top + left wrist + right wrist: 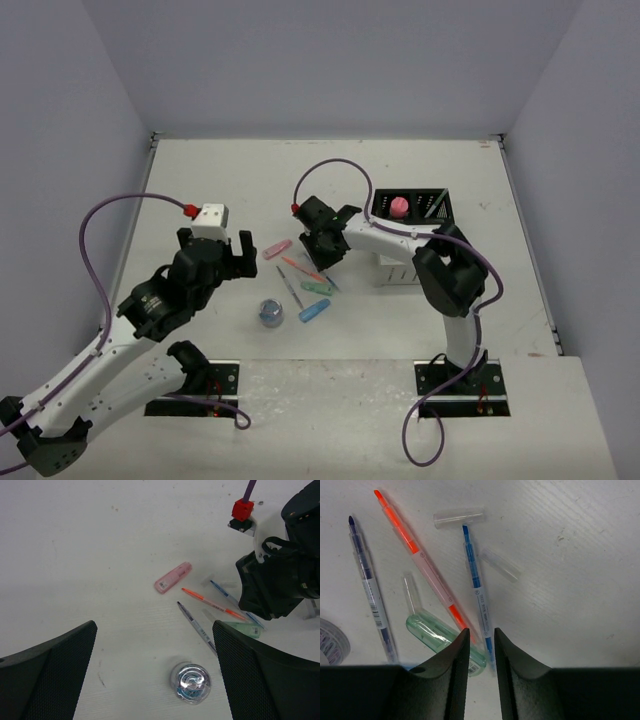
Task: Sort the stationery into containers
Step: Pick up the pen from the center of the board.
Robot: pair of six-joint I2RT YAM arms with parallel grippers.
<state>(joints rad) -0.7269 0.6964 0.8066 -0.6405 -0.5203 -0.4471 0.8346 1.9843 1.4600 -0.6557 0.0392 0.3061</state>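
Blue pen (475, 580) flat on the table (570, 580), low end tucked between the fingers of the right gripper (481, 632). Fingers nearly together there, small gap showing; can't tell if pinched tight. Orange pen (420, 555) and mint piece (432, 630) right beside, ends hidden under one finger. Purple pen (370, 590) further out that way. Left gripper (154, 627) wide open, holding nothing. Round roll (190, 682) on the table below its fingers, pink piece (173, 577) out ahead.

Pens (302, 270) lie between the roll (271, 313) and the organiser (432, 208).
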